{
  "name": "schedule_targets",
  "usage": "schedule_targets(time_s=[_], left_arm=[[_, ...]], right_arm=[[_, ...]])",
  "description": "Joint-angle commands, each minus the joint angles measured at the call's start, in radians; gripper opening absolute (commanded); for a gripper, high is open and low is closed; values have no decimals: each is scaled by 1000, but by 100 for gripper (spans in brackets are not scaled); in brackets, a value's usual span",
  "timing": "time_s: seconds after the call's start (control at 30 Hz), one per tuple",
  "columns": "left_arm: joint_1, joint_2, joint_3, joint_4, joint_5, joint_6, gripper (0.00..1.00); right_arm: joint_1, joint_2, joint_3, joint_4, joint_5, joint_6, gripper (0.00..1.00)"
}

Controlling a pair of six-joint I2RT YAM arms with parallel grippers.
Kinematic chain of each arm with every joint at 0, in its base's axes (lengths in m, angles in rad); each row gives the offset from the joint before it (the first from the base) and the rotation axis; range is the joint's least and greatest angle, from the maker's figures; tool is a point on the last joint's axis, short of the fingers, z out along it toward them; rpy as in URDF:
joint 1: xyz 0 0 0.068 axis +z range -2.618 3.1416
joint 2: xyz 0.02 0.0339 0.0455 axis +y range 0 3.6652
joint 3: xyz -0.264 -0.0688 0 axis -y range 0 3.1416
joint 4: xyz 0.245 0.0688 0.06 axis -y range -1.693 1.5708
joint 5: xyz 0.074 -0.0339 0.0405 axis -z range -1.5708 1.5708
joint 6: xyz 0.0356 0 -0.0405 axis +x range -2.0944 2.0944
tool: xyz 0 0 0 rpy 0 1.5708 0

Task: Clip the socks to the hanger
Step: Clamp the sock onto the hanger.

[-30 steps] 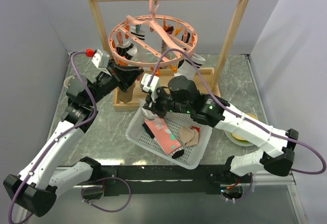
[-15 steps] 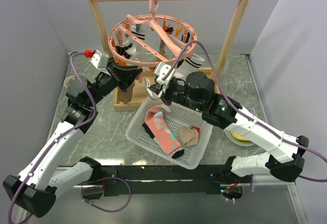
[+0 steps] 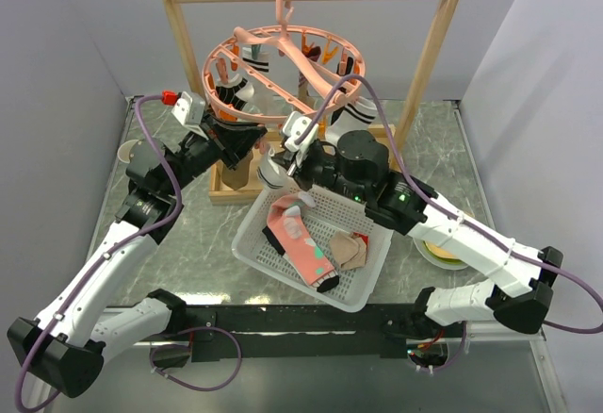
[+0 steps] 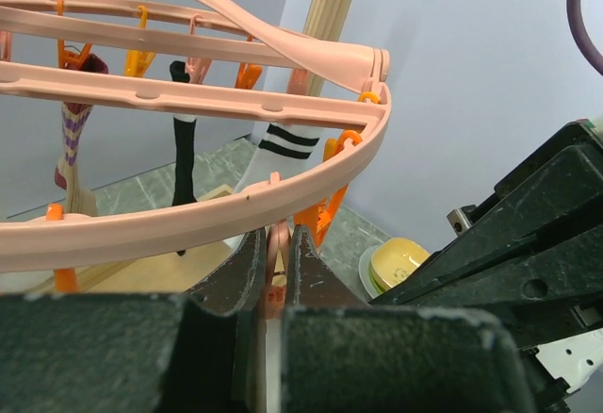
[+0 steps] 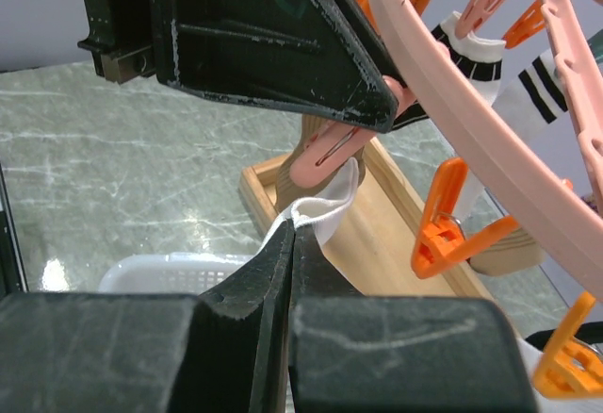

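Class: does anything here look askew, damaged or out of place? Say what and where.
Only the white basket stands out: it sits skewed to the table edge, socks heaped loosely inside. Nothing looks spilled or broken. The left gripper pinches a pink clip, the right gripper a white sock.

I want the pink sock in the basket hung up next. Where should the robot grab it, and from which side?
Probably the upper-left end of the pink sock, pinched from straight above. It lies flat in the white basket, so only a top-down pinch can catch an edge, and the tan sock crowds its lower right side.
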Motion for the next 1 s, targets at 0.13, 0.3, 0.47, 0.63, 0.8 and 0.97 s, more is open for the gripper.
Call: schedule_targets(time_s=[0.13, 0.3, 0.47, 0.63, 0.8, 0.97], left_arm=[[-16, 0, 31, -22, 45, -4, 1], [-19, 2, 43, -43, 19, 4, 1], [-28, -2, 31, -68, -43, 38, 1], [-48, 3, 27, -85, -127, 81, 1], [-63, 8, 16, -79, -161, 96, 1], [-80, 20, 10, -62, -187, 91, 1]], right_arm=[[-9, 39, 10, 71, -12, 15, 0], [-9, 38, -21, 103, 20, 32, 0], [-9, 39, 1, 109, 46, 42, 0], [-8, 59, 30, 104, 92, 50, 0], [-5, 82, 47, 95, 108, 62, 0], [-5, 95, 54, 101, 106, 81, 0]])
